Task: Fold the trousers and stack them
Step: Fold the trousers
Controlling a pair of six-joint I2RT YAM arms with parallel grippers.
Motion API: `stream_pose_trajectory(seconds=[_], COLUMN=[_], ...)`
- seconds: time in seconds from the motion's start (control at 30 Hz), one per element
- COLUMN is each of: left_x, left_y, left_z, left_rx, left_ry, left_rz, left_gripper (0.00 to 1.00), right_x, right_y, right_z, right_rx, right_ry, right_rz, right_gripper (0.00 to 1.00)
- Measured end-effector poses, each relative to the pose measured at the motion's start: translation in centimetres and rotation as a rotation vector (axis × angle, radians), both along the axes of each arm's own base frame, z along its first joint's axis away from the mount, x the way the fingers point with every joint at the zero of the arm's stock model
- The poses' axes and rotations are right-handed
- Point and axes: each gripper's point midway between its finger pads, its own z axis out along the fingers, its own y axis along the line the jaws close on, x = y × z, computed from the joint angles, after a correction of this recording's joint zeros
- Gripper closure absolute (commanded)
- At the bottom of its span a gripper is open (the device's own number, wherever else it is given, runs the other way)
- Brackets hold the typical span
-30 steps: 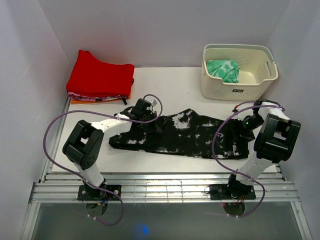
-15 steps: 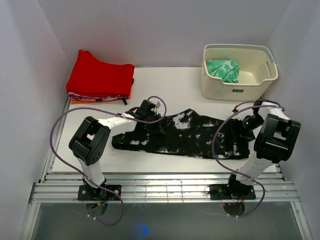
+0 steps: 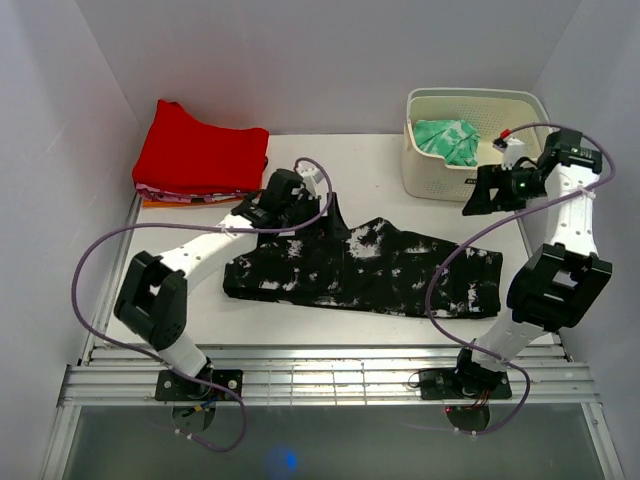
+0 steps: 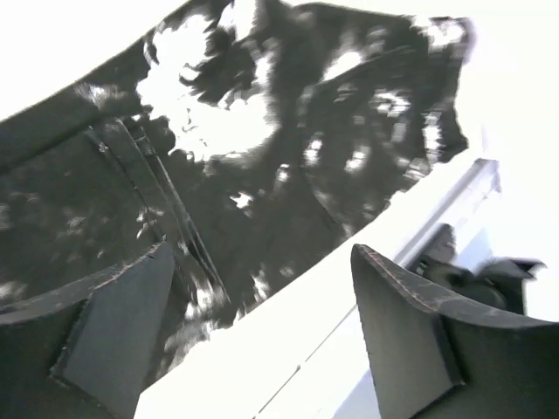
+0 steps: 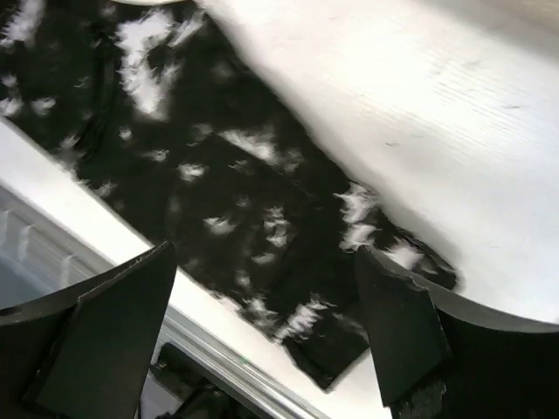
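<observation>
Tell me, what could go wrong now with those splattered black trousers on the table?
1. The trousers lie wrinkled, and the left gripper and right gripper are open above them. A grab may catch only one layer.
2. The right gripper hangs near the basket and might knock it.
3. The purple cable loops over the cloth and could drag it.

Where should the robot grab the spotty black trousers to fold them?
Probably the corners of the two short ends, one pincer each, coming straight down. The trousers lie flat and long on the table, so only thin edges can be pinched. The open left pincer hangs near the middle and the open right pincer near the right end.
</observation>
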Motion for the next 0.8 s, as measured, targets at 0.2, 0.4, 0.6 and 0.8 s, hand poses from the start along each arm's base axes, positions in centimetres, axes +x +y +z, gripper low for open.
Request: stream_pose_trajectory(seconds=[0.2, 0.4, 0.6, 0.8], left_x=[2.8, 4.8, 2.9, 1.8], left_y=[7.5, 18.1, 22.9, 24.7], left_z=[6.6, 6.4, 4.2, 3.9], left_rx=[-0.055, -0.005, 0.051, 0.063], left_ry=[-0.152, -0.135, -0.049, -0.029], left_rz=[0.059, 0.129, 0.152, 0.185], left_gripper=[0.02, 0.02, 0.02, 0.02], right_x=[-3.3, -6.0, -5.0, -5.1], right_y=[9.4, 21.7, 27.0, 29.6], right_z=[-4.1, -7.0, -7.9, -12.1], right_rx=[0.240, 0.309, 0.347, 0.325], right_ry=[0.157, 0.188, 0.181, 0.304], right_rz=[0.083, 0.256, 0.274, 0.236], right_gripper=[0.24, 0.34, 0.37, 0.35])
